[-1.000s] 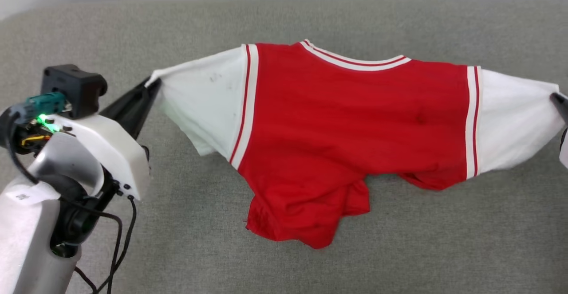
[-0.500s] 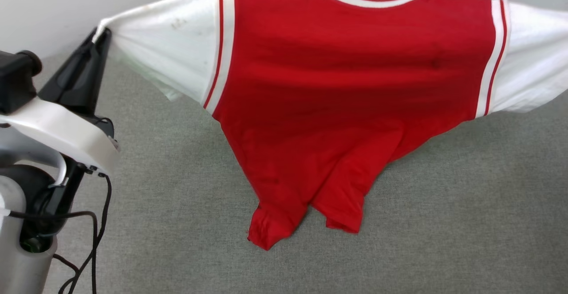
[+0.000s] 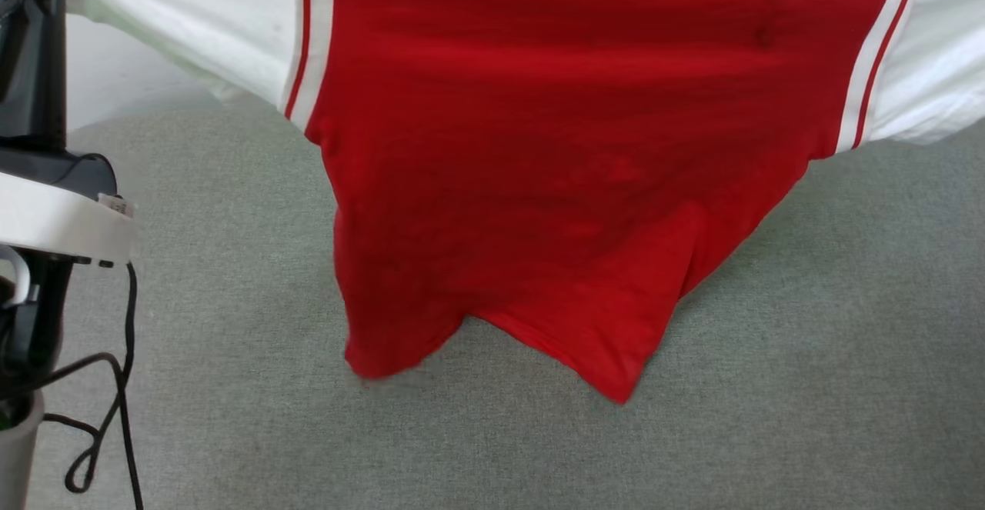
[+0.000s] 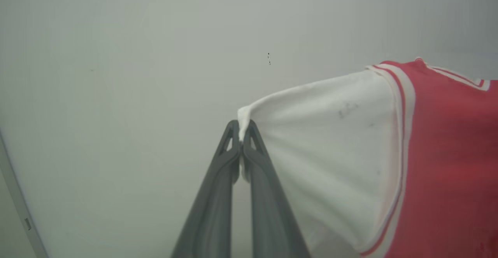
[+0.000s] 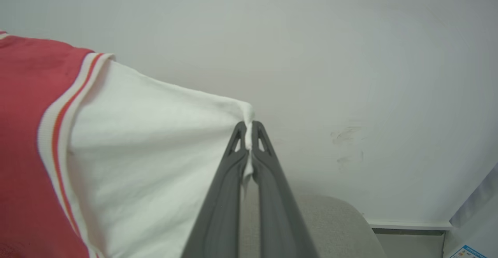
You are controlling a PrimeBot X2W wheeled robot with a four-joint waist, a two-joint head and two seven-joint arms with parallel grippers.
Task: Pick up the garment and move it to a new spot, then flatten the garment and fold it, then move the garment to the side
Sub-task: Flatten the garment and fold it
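1. Red jersey garment (image 3: 539, 148) hangs stretched between both arms above the grey upholstered surface (image 3: 769, 433). A second ago its lower half lay bunched there; now the body drapes open, with the hem (image 3: 616, 383) lowest
2. Your left gripper (image 4: 242, 133) is clamped on the tip of the left sleeve (image 4: 323, 145), and your right gripper (image 5: 249, 133) on the tip of the right sleeve (image 5: 155, 153). Both pinches look thin
3. By my reading, the pick-up is done and the carry to a new spot is under way. Keep the sleeves taut so the body lays down flat, and watch for cloth slipping at the tips
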